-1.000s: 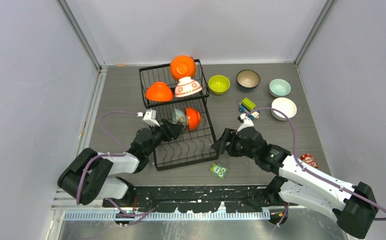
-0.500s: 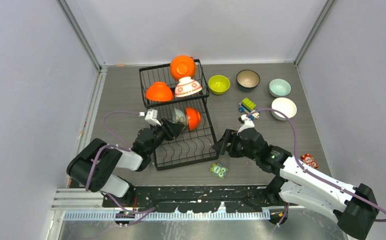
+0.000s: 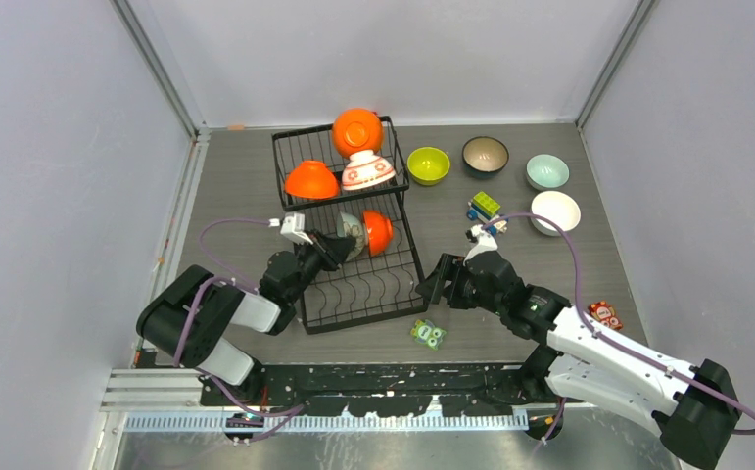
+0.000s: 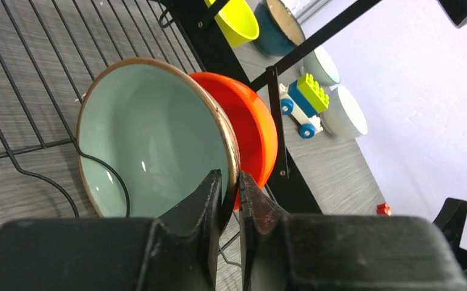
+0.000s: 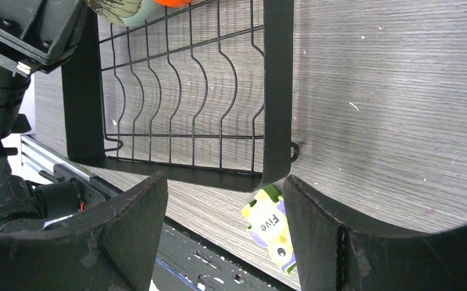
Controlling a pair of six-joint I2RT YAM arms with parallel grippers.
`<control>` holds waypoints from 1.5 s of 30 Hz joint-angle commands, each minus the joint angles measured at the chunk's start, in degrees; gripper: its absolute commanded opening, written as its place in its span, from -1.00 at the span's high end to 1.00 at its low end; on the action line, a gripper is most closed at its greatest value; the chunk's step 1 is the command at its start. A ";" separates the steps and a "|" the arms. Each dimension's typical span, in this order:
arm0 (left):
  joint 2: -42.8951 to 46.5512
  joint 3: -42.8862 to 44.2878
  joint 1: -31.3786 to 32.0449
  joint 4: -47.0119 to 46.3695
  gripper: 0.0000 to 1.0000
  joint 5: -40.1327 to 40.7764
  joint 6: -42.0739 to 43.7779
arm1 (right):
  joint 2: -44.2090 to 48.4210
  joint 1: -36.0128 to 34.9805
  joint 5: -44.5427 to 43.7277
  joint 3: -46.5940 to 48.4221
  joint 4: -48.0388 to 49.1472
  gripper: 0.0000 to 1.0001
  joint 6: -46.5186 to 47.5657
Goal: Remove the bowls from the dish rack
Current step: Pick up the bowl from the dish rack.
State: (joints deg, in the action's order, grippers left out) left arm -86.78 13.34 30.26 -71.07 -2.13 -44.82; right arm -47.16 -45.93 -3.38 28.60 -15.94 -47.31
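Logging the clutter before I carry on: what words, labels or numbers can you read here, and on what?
"Five": on the small yellow card beside the dish rack, at its near corner.
Too small to read: the print on the small red item, far right.
No lettering shows on the pale green bowl or the toy blocks.

Grey table [image 3: 256, 186], black dish rack [image 3: 353, 289], lime bowl [image 3: 428, 164], brown bowl [image 3: 486, 154], mint bowl [image 3: 547, 171], white bowl [image 3: 555, 211], toy blocks [image 3: 484, 205]
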 commanded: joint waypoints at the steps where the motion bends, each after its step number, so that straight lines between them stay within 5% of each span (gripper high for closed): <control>1: -0.18 -0.51 -0.54 -5.91 0.74 1.50 0.43 | -0.08 -0.29 -0.72 -0.12 1.37 -0.48 0.64; 7: -0.21 -0.75 -0.82 -6.62 0.99 1.52 -0.64 | -1.21 -0.30 -1.09 -0.12 2.04 -0.47 0.82; 45: 3.85 -2.91 -3.01 -10.93 0.99 0.31 -8.83 | -1.93 -0.30 -0.93 -0.52 2.84 -0.47 0.46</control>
State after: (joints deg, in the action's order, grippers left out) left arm -85.14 9.93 27.46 -76.20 -1.58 -52.36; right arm -49.54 -45.93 -3.40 28.16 -15.38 -47.11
